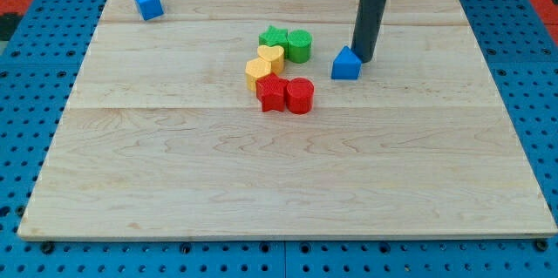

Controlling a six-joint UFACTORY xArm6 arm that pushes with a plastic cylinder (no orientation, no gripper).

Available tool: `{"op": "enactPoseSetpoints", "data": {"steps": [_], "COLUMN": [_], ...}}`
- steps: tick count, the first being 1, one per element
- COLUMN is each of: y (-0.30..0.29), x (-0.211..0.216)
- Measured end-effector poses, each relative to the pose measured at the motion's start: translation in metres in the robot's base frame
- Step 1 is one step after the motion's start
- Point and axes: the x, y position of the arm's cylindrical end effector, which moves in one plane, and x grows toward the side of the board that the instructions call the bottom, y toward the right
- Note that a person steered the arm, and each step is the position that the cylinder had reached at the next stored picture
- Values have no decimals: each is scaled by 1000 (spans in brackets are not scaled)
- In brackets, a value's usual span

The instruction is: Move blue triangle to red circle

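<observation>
Now our tip (363, 57) rests just at the upper right of the blue triangle (346, 64), seemingly touching it. We have no claw, only a rod, its top cut off. Further left lies the red circle (299, 96).
</observation>
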Motion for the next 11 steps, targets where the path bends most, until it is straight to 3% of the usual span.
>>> {"op": "enactPoseSetpoints", "data": {"steps": [3, 4, 5, 6, 8, 11], "y": [0, 40, 63, 57, -5, -19], "x": [55, 38, -9, -34, -31, 23]}}
